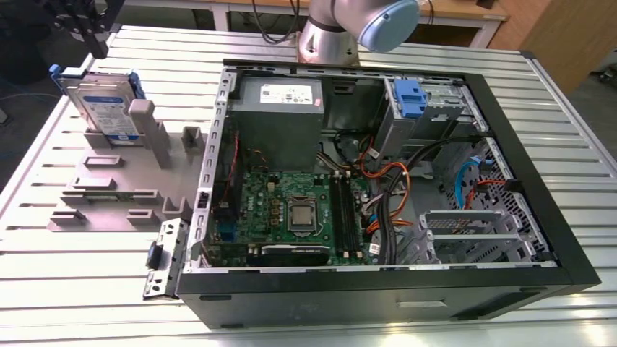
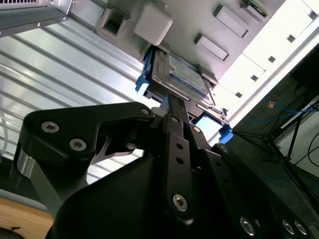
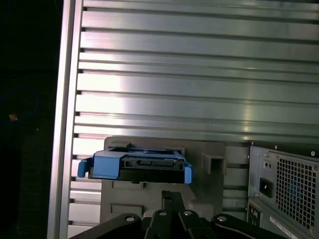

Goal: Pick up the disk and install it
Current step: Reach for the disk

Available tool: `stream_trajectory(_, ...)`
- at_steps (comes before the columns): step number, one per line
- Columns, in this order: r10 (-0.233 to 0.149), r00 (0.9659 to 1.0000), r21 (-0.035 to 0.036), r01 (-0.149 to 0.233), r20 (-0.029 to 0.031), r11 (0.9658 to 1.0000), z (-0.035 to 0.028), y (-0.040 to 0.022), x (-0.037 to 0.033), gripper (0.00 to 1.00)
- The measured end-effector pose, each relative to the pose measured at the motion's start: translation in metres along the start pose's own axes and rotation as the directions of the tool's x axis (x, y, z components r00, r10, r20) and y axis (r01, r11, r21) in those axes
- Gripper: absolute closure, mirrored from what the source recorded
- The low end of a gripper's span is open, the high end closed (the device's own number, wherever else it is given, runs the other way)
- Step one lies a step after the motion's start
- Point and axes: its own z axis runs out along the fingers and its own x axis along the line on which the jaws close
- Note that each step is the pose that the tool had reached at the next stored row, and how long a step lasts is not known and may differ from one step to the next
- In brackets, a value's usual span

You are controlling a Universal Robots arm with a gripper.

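The disk (image 1: 101, 105), a flat rectangular silver hard drive with a white-and-blue label in a blue plastic carrier, is seen standing on edge in a grey plastic holder (image 1: 106, 184) at the upper left of the exterior view. The holder is set on the slatted aluminium table (image 1: 77, 289), beside the open black computer case (image 1: 568, 238). The black gripper (image 1: 97, 49) is held just above the disk, its fingers pressed together with nothing pinched. In both wrist views the gripper (image 2: 172, 99) (image 3: 169, 195) is pointed at the disk (image 2: 182, 74) (image 3: 134, 166).

The gripper (image 1: 94, 42) hangs tip-down from the wrist, jaws seemingly pressed together in both wrist views.
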Motion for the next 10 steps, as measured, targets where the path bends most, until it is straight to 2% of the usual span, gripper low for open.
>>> stream_trajectory(2,0.000,1.0000,0.0000,0.000,-0.0001,1.0000,0.0001,0.0002,0.0046,0.89)
stream_trajectory(5,0.000,1.0000,0.0000,0.000,-0.0003,1.0000,0.0004,0.0010,0.0155,0.89)
stream_trajectory(10,-0.002,1.0000,-0.0001,0.002,-0.0026,1.0000,0.0014,0.0025,0.0297,0.89)
